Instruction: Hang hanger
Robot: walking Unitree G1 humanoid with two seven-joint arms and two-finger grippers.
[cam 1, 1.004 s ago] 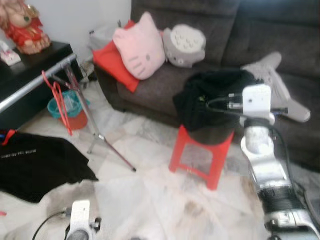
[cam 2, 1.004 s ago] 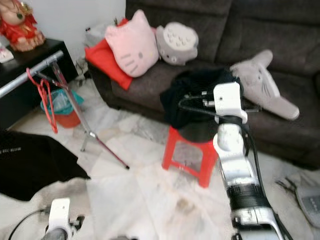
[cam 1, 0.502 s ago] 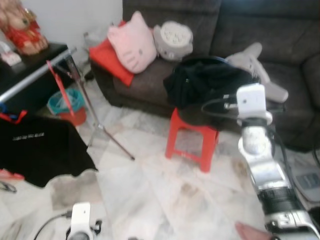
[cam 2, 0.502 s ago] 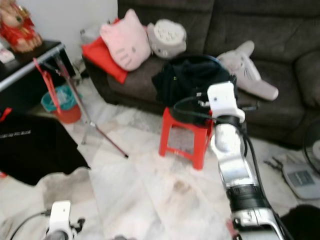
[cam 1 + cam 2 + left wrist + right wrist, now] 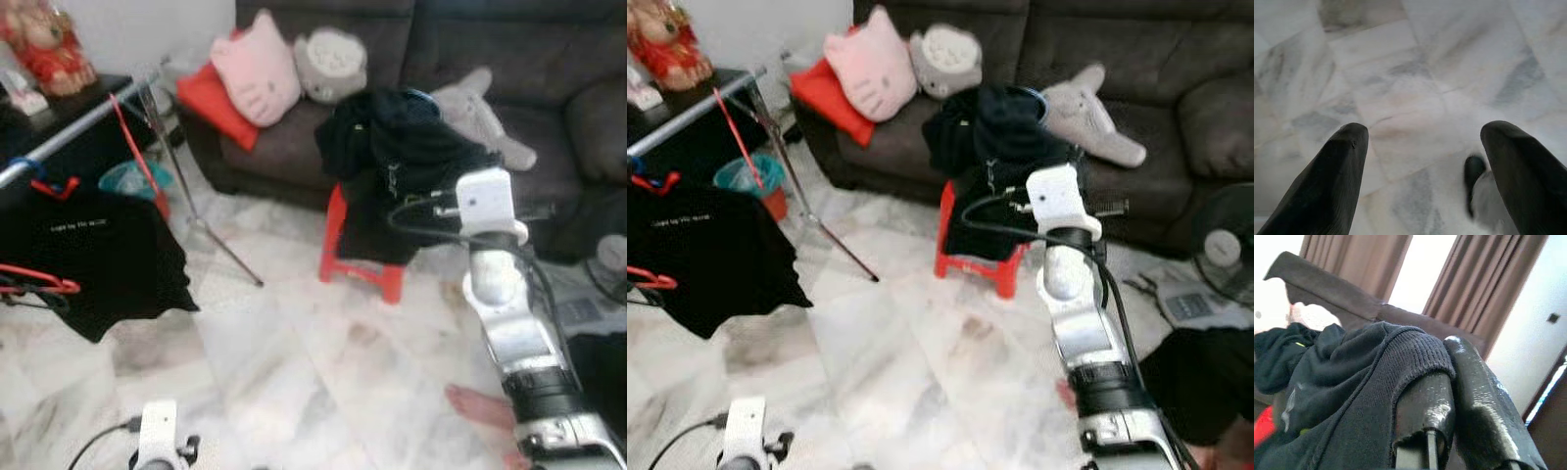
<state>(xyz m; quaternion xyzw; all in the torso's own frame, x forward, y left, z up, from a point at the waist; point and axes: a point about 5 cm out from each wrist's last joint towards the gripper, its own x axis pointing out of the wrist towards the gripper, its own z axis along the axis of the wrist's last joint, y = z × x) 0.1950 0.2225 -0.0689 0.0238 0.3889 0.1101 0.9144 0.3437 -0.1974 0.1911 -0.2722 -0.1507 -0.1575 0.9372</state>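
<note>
Gripping a black garment (image 5: 1347, 396), the right gripper (image 5: 1449, 396) is raised in front of the sofa.

Its two black fingers are pinched together on a fold of dark knit cloth, lifted from the heap of black clothes (image 5: 994, 132) over the red stool (image 5: 965, 257) beside the grey sofa (image 5: 1156, 59). The left gripper (image 5: 1420, 166) hangs low over the marble floor (image 5: 323, 362) with its fingers spread apart and nothing between them. A red hanger (image 5: 132, 147) hangs from the metal rail (image 5: 69, 137) at the left, next to a black T-shirt (image 5: 93, 259) hung on another red hanger (image 5: 39, 284). A pink cat cushion (image 5: 257, 69) and a grey plush (image 5: 331, 64) lie on the sofa, and a person's bare foot (image 5: 480, 406) rests on the floor near the right arm.
</note>
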